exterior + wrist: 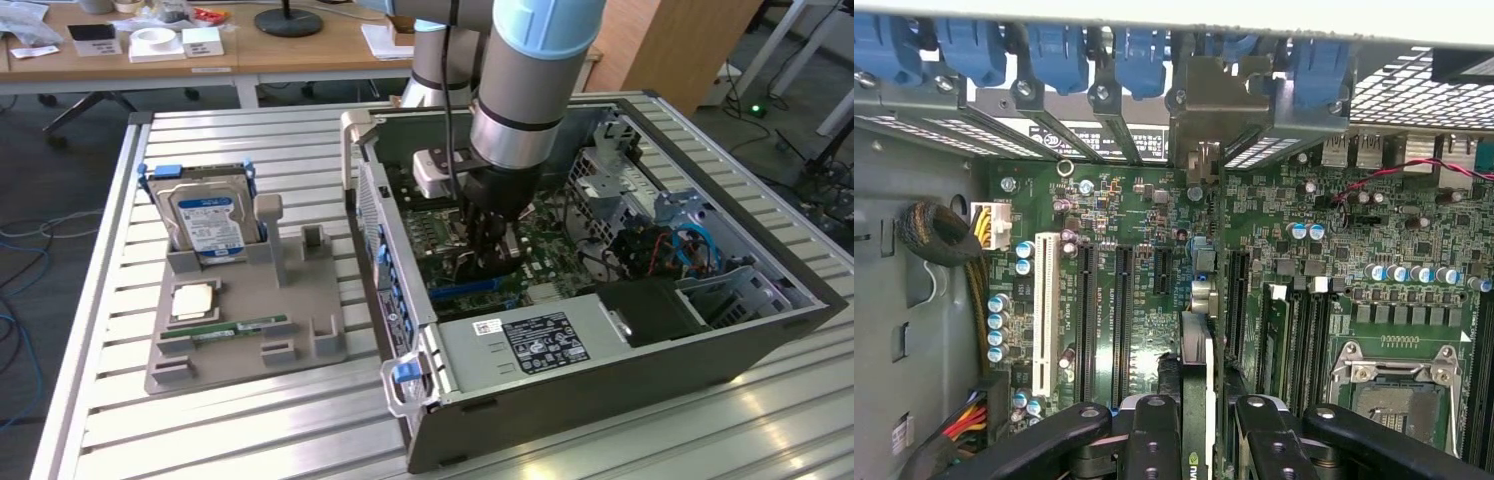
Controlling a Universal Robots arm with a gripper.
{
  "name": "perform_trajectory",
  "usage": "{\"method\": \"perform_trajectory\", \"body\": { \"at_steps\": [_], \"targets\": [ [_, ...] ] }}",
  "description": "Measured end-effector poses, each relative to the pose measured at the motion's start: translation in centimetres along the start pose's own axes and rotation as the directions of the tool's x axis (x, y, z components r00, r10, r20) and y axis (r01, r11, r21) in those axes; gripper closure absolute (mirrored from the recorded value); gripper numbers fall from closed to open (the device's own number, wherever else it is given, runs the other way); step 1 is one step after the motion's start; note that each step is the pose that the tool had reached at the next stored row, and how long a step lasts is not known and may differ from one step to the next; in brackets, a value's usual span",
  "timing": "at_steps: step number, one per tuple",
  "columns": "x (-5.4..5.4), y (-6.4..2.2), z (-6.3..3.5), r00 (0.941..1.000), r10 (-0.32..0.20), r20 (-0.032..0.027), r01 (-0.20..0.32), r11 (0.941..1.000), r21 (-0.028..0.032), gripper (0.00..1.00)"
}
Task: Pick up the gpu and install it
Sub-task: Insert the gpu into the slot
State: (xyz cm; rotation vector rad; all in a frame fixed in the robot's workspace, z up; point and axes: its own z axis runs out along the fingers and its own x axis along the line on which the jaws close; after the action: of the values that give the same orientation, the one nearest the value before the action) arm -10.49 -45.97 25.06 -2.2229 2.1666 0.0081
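At the near end of the open computer case, which lies on its side on the slatted table, a silver power supply with a printed label sits against the wall, with a black block and a drive cage toward the exterior view's right. Just behind the supply, the arm reaches straight down into the case, and its gripper is clamped on the gpu, one black finger pressing each face. The card stands on edge, low over the green motherboard; whether its lower edge is in a slot cannot be told. Around it the board is crowded: two long black slots and a white slot on one side, a row of memory slots and the bare processor socket on the other. A sleeved cable bundle with a white plug curls at the board's edge, clear of the card. Further on, a grey metal bracket stands in line with the card at the rear wall, among blue retaining clips. Beside the case, toward the exterior view's left, a grey tray holds an upright hard drive with a blue label, a square chip and a narrow green memory stick. Beyond the table stands a wooden desk with small boxes.
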Motion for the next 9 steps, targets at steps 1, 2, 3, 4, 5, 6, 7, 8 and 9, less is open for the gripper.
{"method": "perform_trajectory", "body": {
  "at_steps": [1,2,3,4,5,6,7,8,9],
  "targets": [
    [0.00,0.00,0.01,1.0000,0.000,0.0001,0.000,1.0000,-0.0001,0.74],
    [0.00,0.00,0.01,1.0000,0.001,0.0000,-0.001,1.0000,0.0000,0.74],
    [0.00,0.00,0.02,1.0000,0.001,0.0000,-0.001,1.0000,0.0000,0.74],
    [0.00,0.00,0.03,1.0000,0.002,0.0000,-0.002,1.0000,0.0000,0.74],
    [0.00,0.00,0.03,1.0000,0.003,-0.0001,-0.003,1.0000,0.0000,0.74],
    [0.00,0.00,0.03,1.0000,0.003,-0.0001,-0.003,1.0000,0.0000,0.74],
    [0.00,0.00,0.04,1.0000,0.004,-0.0001,-0.004,1.0000,0.0001,0.74],
    [0.00,0.00,0.04,1.0000,0.004,-0.0001,-0.004,1.0000,0.0001,0.74],
    [0.00,0.00,0.05,1.0000,0.005,-0.0001,-0.005,1.0000,0.0001,0.74]
  ]
}}
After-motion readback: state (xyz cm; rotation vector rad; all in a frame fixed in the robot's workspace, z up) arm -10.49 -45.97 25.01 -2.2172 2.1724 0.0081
